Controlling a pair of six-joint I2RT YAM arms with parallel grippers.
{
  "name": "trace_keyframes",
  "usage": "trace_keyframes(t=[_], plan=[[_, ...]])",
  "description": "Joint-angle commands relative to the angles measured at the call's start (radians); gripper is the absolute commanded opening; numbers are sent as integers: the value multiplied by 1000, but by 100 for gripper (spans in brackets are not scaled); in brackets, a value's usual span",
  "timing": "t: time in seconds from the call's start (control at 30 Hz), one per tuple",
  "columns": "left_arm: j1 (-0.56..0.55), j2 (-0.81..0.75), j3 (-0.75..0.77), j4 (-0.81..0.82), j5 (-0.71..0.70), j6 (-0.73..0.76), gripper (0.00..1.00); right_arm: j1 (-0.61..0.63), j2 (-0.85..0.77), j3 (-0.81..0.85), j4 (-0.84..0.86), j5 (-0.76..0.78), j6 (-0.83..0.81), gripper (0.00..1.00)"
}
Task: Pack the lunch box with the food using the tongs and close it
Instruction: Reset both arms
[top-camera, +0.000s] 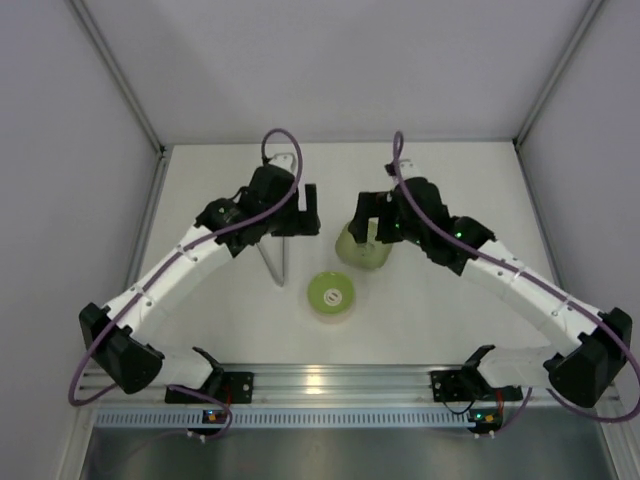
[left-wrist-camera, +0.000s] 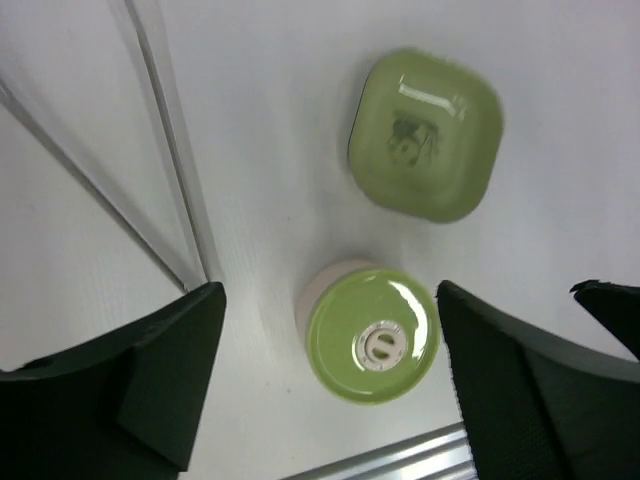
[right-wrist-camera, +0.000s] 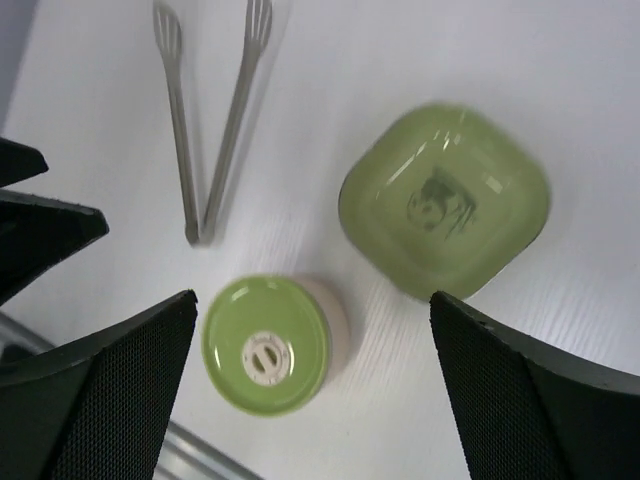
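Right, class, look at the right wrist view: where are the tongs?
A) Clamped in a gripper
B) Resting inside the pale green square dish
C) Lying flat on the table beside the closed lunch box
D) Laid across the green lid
C: the tongs lie flat on the bare table, just beyond the lidded lunch box and apart from it, with nothing gripping them.

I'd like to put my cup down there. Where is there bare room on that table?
Bare table runs along the far wall, behind both arms. Another patch lies right of the closed lunch box, before the right arm. The middle is crowded: tongs, lunch box and green dish sit close together.
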Motion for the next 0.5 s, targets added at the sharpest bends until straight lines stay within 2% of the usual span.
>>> trace_keyframes(t=[0.0, 0.1, 0.2, 0.47], plan=[[54, 51, 207, -13, -43, 66, 98, -87, -68, 139, -8, 90, -55, 99], [68, 89, 343, -33, -49, 85, 98, -139, -93, 202, -30, 136, -75, 100], [87, 104, 407, -53, -51, 97, 98, -182, -114, 234, -51, 144, -81, 99], [124, 88, 401, -27, -43, 111, 98, -204, -183, 204, -5, 145, -127, 100]])
